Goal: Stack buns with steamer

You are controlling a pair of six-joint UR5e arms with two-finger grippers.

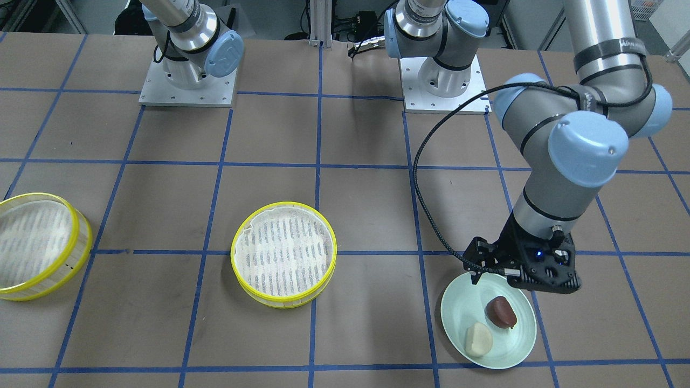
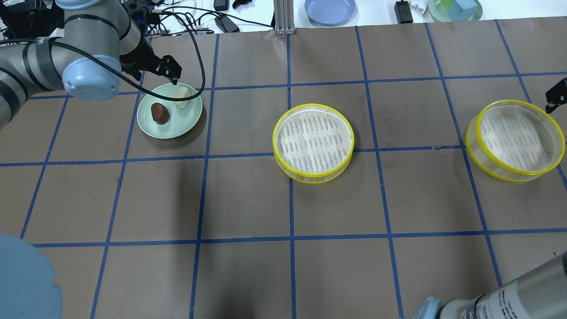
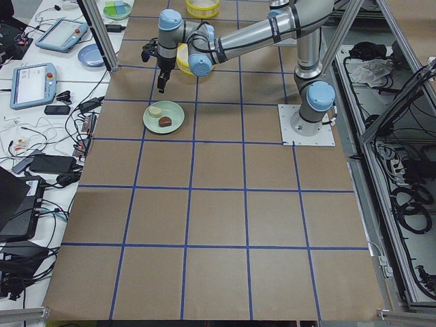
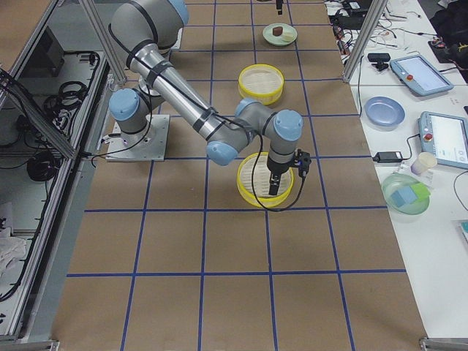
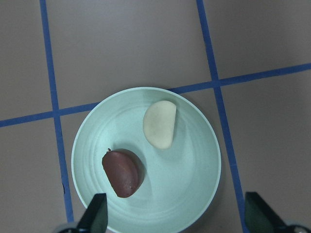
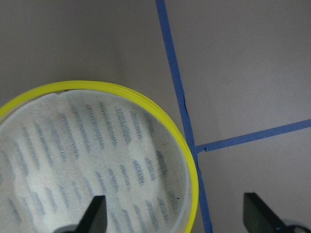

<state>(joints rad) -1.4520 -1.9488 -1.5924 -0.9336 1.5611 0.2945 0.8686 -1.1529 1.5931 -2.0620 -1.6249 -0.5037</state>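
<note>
Seen from above, a pale green plate (image 2: 178, 125) lies at ten o'clock on the brown table (image 2: 336, 208), gridded with blue tape. Beyond its far edge, a blue plate (image 2: 330, 9) sits at twelve o'clock on a white bench (image 2: 381, 13). At one o'clock, a clear bowl (image 2: 455, 17) holds a green block (image 2: 448, 3) and a blue block (image 2: 467, 5).

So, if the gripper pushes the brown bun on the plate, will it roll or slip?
The brown bun looks rounded and tapered, so it may roll crookedly. The green plate looks smooth, so it could slide when nudged. Being small, it is probably light.
</note>
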